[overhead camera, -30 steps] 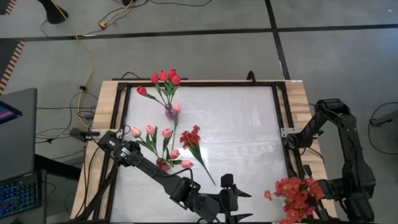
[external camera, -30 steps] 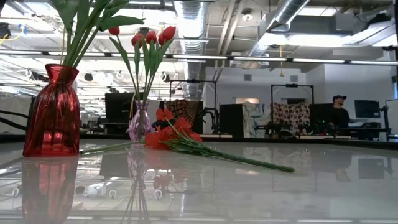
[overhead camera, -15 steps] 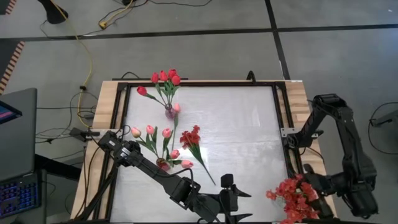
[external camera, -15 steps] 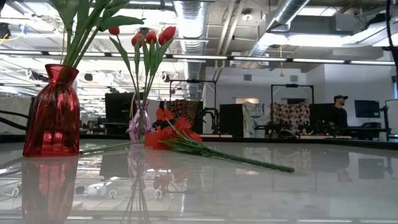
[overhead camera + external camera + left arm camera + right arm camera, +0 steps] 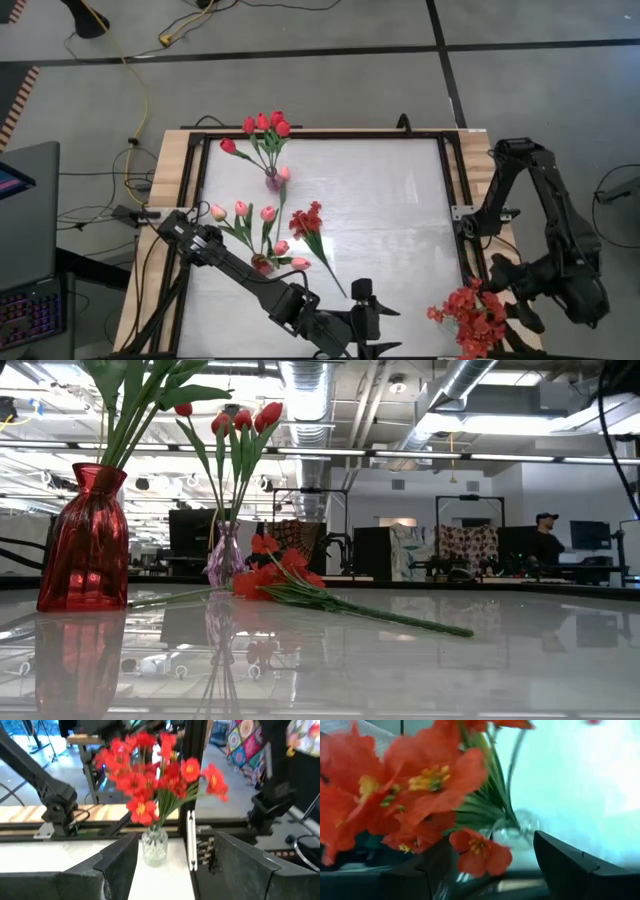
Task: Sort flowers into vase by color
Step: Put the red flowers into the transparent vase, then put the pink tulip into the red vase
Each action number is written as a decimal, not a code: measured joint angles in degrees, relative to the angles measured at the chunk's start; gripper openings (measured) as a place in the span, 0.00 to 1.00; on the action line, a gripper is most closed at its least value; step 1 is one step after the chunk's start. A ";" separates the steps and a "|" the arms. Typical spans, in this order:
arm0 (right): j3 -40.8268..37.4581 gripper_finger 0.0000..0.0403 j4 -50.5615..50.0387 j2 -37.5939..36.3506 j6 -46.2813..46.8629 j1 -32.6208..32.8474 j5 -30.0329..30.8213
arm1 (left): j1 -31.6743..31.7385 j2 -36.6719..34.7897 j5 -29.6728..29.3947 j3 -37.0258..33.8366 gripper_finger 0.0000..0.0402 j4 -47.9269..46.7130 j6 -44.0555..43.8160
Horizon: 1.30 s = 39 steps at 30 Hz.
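Nearly done, the sorting leaves a loose pink tulip, and one red spray (image 5: 312,228) lying flat mid-table, its stem trailing toward the near edge. Red tulips (image 5: 262,126) stand in the small purple vase (image 5: 272,183) at the far side; pink tulips (image 5: 243,211) stand in the red vase (image 5: 88,540) near the left arm. A clear vase (image 5: 154,847) at the table's near right corner holds a full bunch of red blossoms (image 5: 474,312). By this reading, only the loose spray and the loose tulip remain, and the spray likely belongs with that bunch.

The right gripper (image 5: 485,870) sits just beside the blossoms, its jaws spread and holding nothing. A second earlier it was in among the blossoms with jaws narrower; since then it has let go and the arm has drawn back to the right, leaving the bunch standing alone. The left gripper (image 5: 362,318) waits at the near edge, jaws spread and empty, unchanged. The flowers on the table have not moved.
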 joint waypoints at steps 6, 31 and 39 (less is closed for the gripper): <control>0.01 0.70 -0.34 -4.88 7.37 -2.36 -10.54 | -0.38 -3.07 0.72 0.11 0.62 -0.83 0.10; 0.02 0.70 -18.59 -21.04 12.61 -10.33 2.85 | -2.92 -18.87 5.45 0.17 0.62 -6.06 -2.62; 0.02 0.70 -24.20 -27.74 12.45 -20.55 13.50 | -4.57 -19.75 -2.34 0.13 0.62 -13.03 -4.72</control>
